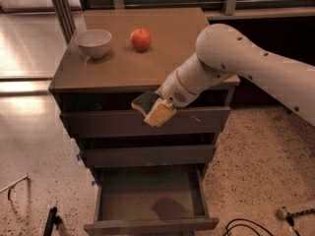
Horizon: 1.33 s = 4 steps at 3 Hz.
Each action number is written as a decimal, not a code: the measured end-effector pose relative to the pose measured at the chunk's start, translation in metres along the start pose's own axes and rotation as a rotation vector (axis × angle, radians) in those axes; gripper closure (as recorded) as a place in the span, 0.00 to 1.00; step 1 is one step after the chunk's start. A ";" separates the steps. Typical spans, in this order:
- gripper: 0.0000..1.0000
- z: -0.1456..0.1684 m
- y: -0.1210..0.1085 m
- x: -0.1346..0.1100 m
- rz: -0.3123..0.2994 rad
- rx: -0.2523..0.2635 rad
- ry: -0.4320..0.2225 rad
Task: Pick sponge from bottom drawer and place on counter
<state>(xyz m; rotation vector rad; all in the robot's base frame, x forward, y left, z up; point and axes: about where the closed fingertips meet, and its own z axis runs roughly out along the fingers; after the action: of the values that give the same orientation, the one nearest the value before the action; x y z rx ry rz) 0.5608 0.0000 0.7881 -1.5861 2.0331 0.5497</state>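
Gripper (158, 105) is clamped on the sponge (156, 115), which is fully off any surface. Only the grip end shows past the white wrist, so grip depth is hard to read.

Sponge is tilted, with the dark green face up and to the left and the yellow layer down and to the right. It hangs in front of the top drawer (98, 124), just below the counter's front edge and not touching the counter (162, 58).

The arm (256, 63) comes in from the right. Its thick white elbow sits over the counter's right front corner.

On the counter:
- a white bowl (93, 42), back left, upright
- a red apple (141, 39) just beside it on the right, the two apart
- both well apart from the sponge

The top drawer and the middle drawer (147, 156) are shut. The bottom drawer (147, 224) is pulled out toward the camera, directly under the held sponge, and its flat floor is visible. The dark patch on that floor is probably the arm's shadow.

The cabinet stands on a pale speckled floor (256, 161). A black cable (241, 227) loops at lower right.
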 end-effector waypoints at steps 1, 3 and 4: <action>1.00 0.000 0.000 0.000 0.000 0.000 0.000; 1.00 -0.036 -0.014 -0.038 -0.040 0.063 -0.016; 1.00 -0.050 -0.039 -0.050 -0.057 0.099 -0.024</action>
<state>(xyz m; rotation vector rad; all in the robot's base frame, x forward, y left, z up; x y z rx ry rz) 0.6013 -0.0004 0.8576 -1.5668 1.9600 0.4377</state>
